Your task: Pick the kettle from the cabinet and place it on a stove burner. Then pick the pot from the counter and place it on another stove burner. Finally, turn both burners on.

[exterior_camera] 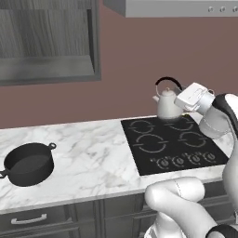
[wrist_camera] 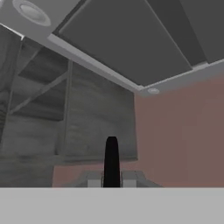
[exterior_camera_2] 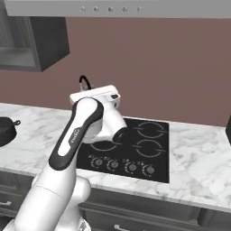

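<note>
The pale kettle point(exterior_camera: 167, 106) stands upright over the back of the black cooktop point(exterior_camera: 153, 155), near the rear burners point(exterior_camera: 179, 124); I cannot tell whether it touches the glass. My gripper point(exterior_camera: 183, 92) reaches in from the right and is shut on the kettle's thin black arched handle point(wrist_camera: 111, 159), which runs up between the fingertips point(wrist_camera: 93, 180) in the hand view. The same handle point(exterior_camera_2: 84, 82) peeks above the hand in the right base view. The dark pot point(exterior_camera: 29, 163) rests on the marble counter point(exterior_camera: 93, 153) at far left, also seen as the pot point(exterior_camera_2: 5, 131). The open wall cabinet point(exterior_camera: 51, 69) hangs upper left.
A grey range hood point(exterior_camera: 176, 7) hangs above the stove. Four round knobs point(exterior_camera: 186, 160) line the cooktop's front edge. Drawers with small handles point(exterior_camera: 29, 219) sit below the counter. A brown wall backs the counter. Bare marble lies between pot and cooktop.
</note>
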